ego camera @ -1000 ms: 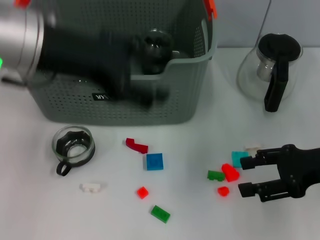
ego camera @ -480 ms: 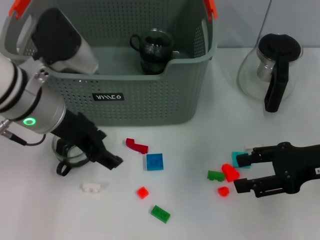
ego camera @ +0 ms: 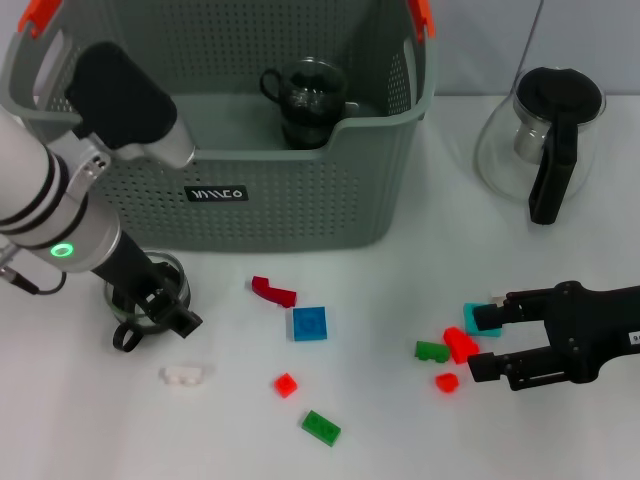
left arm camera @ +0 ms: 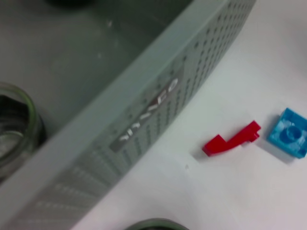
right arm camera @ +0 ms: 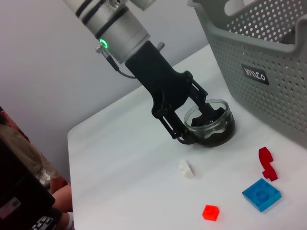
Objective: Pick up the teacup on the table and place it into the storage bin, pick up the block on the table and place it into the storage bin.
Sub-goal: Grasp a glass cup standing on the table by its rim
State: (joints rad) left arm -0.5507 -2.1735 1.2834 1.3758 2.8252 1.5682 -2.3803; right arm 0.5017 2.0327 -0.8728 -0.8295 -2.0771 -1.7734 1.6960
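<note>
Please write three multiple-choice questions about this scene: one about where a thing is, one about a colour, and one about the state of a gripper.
1. Where is the dark teacup?
A. inside the storage bin
B. beside the glass jug
C. in the right gripper

2. What colour is the square block in front of the bin?
A. yellow
B. blue
C. white

3. How is the right gripper?
A. open, holding nothing
C. shut on a teacup
B. not visible

Answers: 1 A, it sits within the bin's walls. 2 B, the head view shows it blue. 3 A, its fingers stand apart by the red block.

Small black label (ego camera: 218, 193) on the storage bin (ego camera: 300, 215), lettering illegible.
</note>
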